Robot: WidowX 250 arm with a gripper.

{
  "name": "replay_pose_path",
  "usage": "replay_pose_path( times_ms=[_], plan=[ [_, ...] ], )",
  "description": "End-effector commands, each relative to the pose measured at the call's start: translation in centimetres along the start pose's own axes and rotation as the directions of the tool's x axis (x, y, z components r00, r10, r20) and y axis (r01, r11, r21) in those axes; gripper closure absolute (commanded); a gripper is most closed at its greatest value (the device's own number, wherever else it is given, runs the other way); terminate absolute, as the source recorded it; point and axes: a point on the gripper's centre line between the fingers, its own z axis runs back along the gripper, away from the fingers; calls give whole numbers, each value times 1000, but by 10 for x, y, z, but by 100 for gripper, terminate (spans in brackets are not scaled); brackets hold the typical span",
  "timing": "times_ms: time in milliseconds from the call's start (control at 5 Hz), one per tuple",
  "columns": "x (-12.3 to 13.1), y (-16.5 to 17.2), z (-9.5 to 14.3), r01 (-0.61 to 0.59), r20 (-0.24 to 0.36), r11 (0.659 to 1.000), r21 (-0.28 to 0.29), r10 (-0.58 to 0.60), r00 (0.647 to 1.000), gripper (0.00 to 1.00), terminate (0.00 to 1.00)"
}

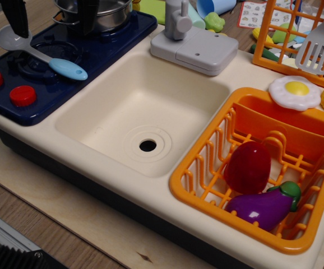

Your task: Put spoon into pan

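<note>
The spoon (38, 55) lies flat on the dark blue toy stove (111, 42) at the top left. Its grey bowl points far left and its light blue handle points right, toward the sink. The shiny silver pan (109, 14) stands on the stove's rear burner, behind and to the right of the spoon, cut off by the top edge. My gripper (52, 31) comes down from the top edge with its two black fingers wide apart. The left finger (17, 19) hangs just over the spoon's bowl. The right finger is in front of the pan. Nothing is held.
A cream sink basin (95, 120) sits in the middle with a grey faucet (187, 42) behind it. An orange dish rack (207, 193) holds a red piece and a purple eggplant (263, 207). A fried egg (295, 91), corn and a grey slotted spatula (319, 47) are at the right. Two red knobs (23, 95) are on the stove front.
</note>
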Motion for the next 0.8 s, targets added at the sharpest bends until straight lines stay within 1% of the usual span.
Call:
replay_pose_path(
  times_ms=[0,200,400,600],
  plan=[
    [0,0,0,0,0,1000,0,0,1000,0,0],
    [-2,-3,-10,-21,13,1000,4,21,1000,0,0],
    [-3,-3,-24,-69,-16,998,-5,69,997,0,0],
    [-7,-2,-37,-109,-22,994,-3,109,994,0,0]
  ],
)
